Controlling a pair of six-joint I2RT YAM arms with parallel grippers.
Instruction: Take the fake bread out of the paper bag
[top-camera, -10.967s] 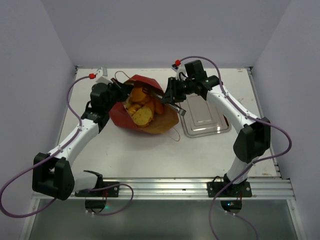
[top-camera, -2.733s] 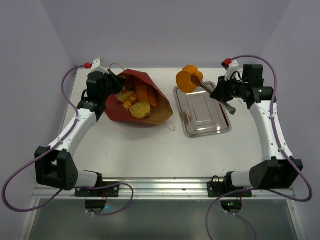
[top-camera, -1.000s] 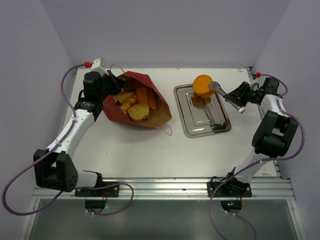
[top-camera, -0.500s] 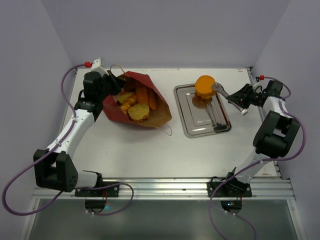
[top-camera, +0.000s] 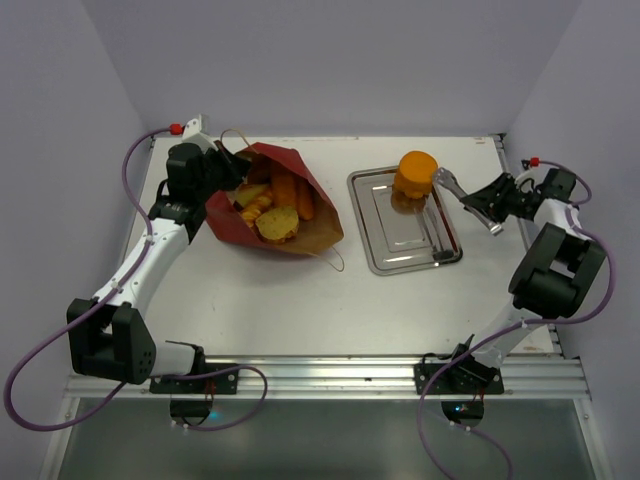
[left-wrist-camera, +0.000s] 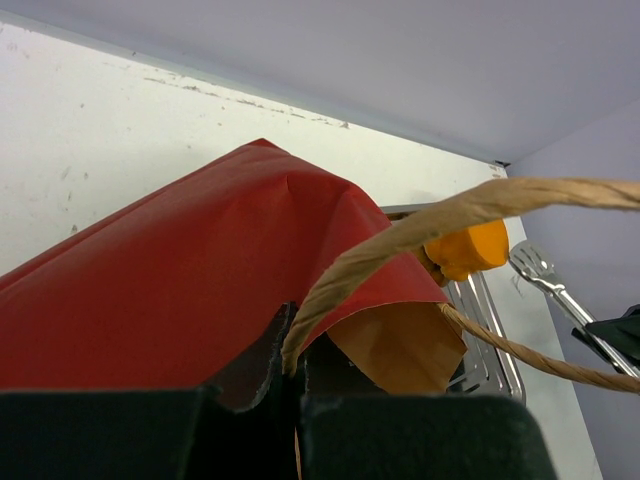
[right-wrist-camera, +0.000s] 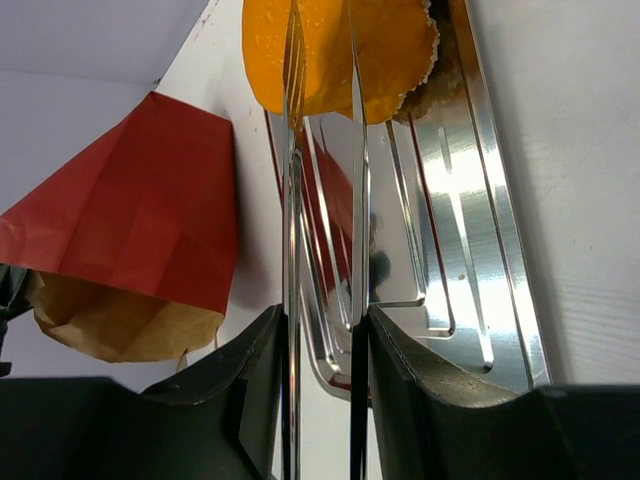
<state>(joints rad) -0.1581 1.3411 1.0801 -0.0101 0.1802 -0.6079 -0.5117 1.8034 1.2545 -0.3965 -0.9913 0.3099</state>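
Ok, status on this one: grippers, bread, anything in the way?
Left gripper shut on paper bag rim. Right gripper part open on tongs, clear of round bun on steel tray. More bread in bag. Nothing blocking.

Words: you can read none in any view.
Numbers: none.
Paper bag (top-camera: 285, 205): plain red, no letters.
Tray (top-camera: 405, 222): shiny, no brand mark.

One red paper bag (top-camera: 268, 205) lies on the counter (top-camera: 300, 300), with about five fake bread pieces (top-camera: 270, 205) visible inside, though the exact count is unclear. One round orange bun (top-camera: 415, 172) sits on one steel tray (top-camera: 400, 240). Two robot arms are in view
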